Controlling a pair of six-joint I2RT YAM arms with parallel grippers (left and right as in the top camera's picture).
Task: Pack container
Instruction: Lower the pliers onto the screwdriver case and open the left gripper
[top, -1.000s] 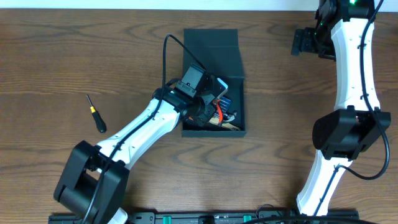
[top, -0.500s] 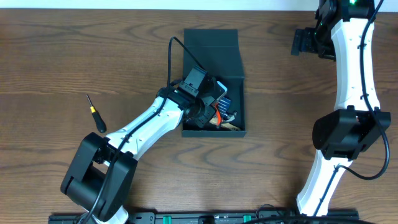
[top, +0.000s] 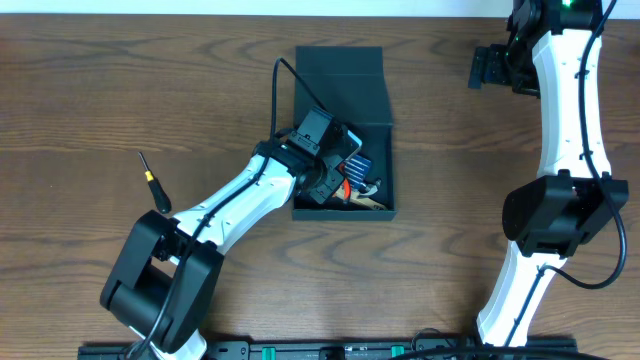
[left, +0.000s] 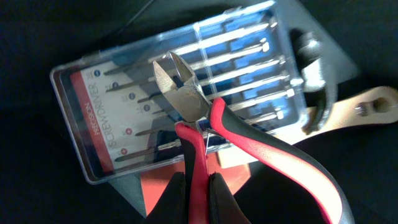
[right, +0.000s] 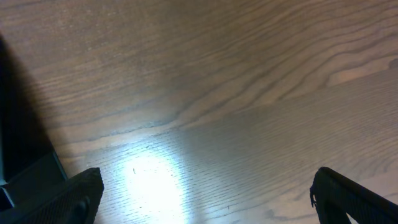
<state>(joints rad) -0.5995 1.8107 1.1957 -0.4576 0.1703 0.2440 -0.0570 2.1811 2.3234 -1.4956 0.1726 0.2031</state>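
Observation:
The dark teal container (top: 388, 140) stands at the table's middle, its flap lid (top: 340, 80) folded open at the back. My left gripper (top: 332, 178) reaches down into it. In the left wrist view that gripper (left: 198, 200) is shut on one red-and-black handle of the side cutters (left: 186, 93). The cutters hang over a clear screwdriver-set case (left: 118, 118) lying in the box, with a pale wooden handle (left: 367, 106) beside it. Far off at the back right, my right gripper (top: 490, 68) is open above bare wood, and nothing lies between its fingers (right: 81, 194).
A small screwdriver (top: 153, 183) with a yellow-and-black handle lies on the wood, left of the container. The right arm's base (top: 555, 215) stands at the right side. A black cable (top: 274, 95) loops over the box's left wall.
My left arm has moved slightly down, carrying the cutters a little further into the container. The right arm has not moved.

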